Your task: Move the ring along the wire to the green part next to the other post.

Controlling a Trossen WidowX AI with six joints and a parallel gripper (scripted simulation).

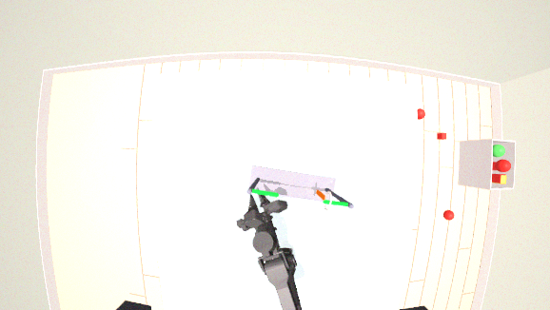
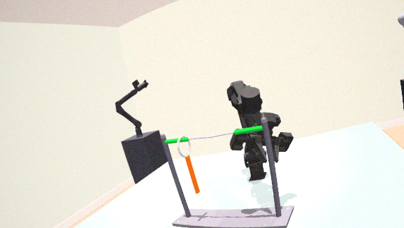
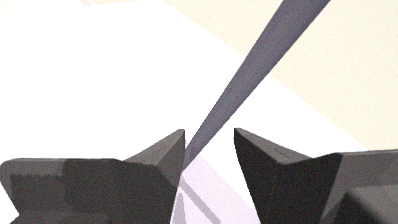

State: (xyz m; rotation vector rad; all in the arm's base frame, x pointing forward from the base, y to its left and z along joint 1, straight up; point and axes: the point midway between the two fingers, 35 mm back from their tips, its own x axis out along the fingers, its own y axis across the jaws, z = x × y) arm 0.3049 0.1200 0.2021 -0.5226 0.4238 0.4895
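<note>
The ring [image 2: 178, 148] hangs around the green part [image 2: 171, 141] [image 1: 339, 203] beside one post [image 2: 177, 182] [image 1: 340, 198]. Its orange handle [image 2: 192, 175] [image 1: 321, 195] slants downward below it. The thin grey wire [image 2: 211, 137] runs to the other green part [image 2: 249, 130] [image 1: 265, 193] at the other post [image 2: 274, 182] [image 3: 260, 65]. My gripper [image 1: 257, 197] [image 3: 209, 134] is partly open and empty, near this other post, well away from the handle. In the exterior view the post partly hides it; I cannot tell whether they touch.
The base plate [image 1: 295, 179] [image 2: 234, 221] carries both posts. An open box [image 1: 476, 164] with coloured objects stands at the far right of the top view. Red balls [image 1: 448, 215] [image 1: 421, 114] and a red cube [image 1: 441, 136] lie left of it.
</note>
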